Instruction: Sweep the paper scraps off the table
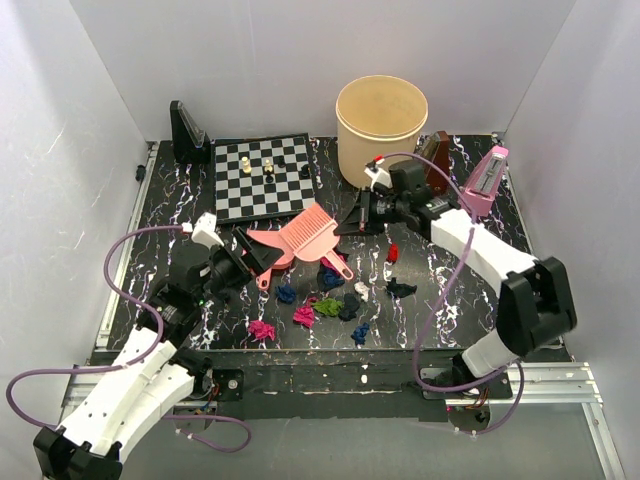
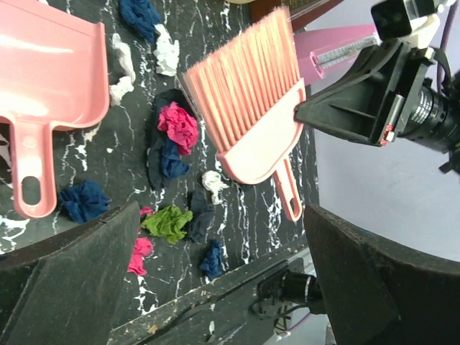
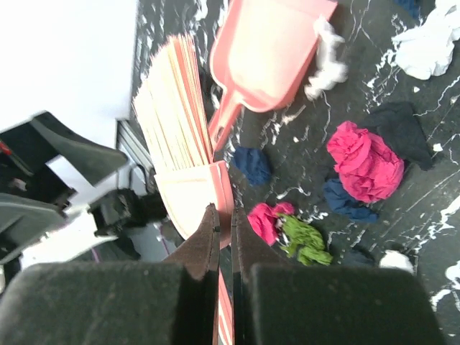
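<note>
Right claw: the right gripper (image 3: 223, 223) has its fingers pressed almost together, pinching a thin pink edge of the brush (image 3: 176, 144).
Grip spot: seen from the left wrist, the fingertips meet the right-hand side of the brush's base, where the bristles start.
Brush: pink, bristles fanned towards the far left, its slim handle pointing near and right.
Left claw: the left gripper (image 2: 221, 215) is spread wide, with only table and scraps showing between its fingers.
Dustpan: the pink dustpan (image 2: 50, 79) lies flat just left of the brush. Its looped handle points near, close to the left gripper's left finger but apart from it.
Paper scraps: the paper scraps (image 1: 327, 307) lie loose on the table (image 1: 400, 325), mostly in a cluster on the near side of the brush and dustpan. They are magenta, green, dark blue and white.
Other scraps: some white wads sit between dustpan and brush. A red one lies further right, below the right arm.
Far left: a chessboard (image 1: 262, 180) with a few pieces stands beyond the dustpan.
Far middle: a cream round tub (image 1: 381, 118) stands behind the right gripper.
</note>
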Controlling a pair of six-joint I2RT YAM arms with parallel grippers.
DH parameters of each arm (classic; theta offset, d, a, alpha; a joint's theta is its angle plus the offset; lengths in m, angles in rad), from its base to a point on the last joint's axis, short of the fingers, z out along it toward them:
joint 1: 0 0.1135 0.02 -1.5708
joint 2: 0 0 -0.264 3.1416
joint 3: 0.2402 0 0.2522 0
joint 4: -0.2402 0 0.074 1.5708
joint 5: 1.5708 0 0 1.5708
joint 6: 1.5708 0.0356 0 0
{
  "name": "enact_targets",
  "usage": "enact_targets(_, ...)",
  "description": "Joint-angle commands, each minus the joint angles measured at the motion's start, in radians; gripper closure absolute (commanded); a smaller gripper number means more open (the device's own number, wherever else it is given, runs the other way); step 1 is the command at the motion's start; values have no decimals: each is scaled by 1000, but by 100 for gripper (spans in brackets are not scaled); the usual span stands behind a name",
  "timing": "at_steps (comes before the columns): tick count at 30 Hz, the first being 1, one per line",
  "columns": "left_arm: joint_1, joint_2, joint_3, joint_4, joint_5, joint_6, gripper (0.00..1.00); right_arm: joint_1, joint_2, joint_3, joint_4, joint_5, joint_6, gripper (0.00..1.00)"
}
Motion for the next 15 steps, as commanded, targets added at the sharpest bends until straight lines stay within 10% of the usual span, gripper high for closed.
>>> enact_targets(1,-5,22,-1,89,60,-75,2,-13,-152,-176,309,109,304,99)
enact_targets(5,-9,91,-30,242,106,-112,2,-3,-291,-422,745,239,558,99)
enact_targets(15,-22,304,22,508,167,-148,23,27,-348,-420,741,216,520,99)
